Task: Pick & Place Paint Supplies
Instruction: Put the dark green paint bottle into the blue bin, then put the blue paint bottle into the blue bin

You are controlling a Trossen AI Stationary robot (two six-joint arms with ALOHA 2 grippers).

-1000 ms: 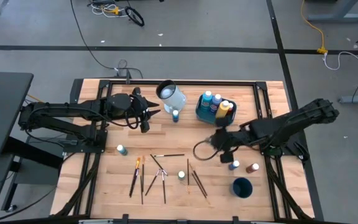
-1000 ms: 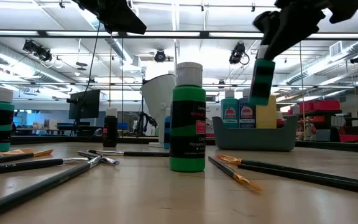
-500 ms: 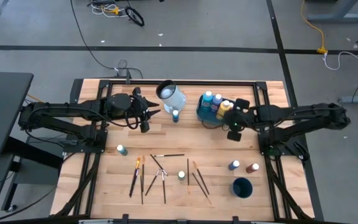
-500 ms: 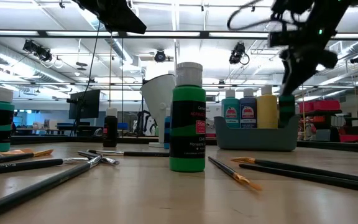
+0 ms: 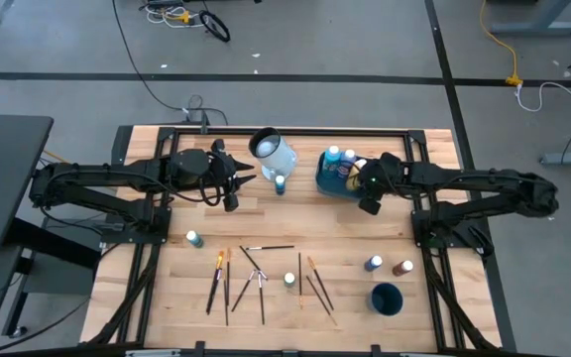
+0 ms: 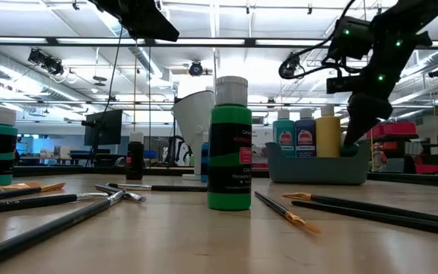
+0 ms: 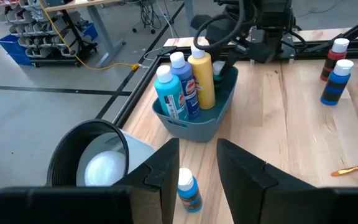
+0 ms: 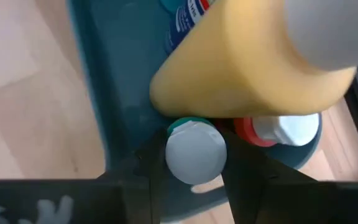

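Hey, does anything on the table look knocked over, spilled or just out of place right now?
Nothing looks knocked over: the pale jug stands upright beside the tub, open mouth facing up. No spill shows. The brushes lie scattered and crossed, unsorted. The loose bottles stand upright.

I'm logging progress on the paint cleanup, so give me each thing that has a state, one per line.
Right gripper: shut on a green bottle, lowered into the tub.
Teal tub: upright, holding blue and yellow bottles.
Left gripper: open, empty, above a small blue bottle.
Jug: upright.
Dark blue cup: upright.
Paintbrushes: flat on the table.
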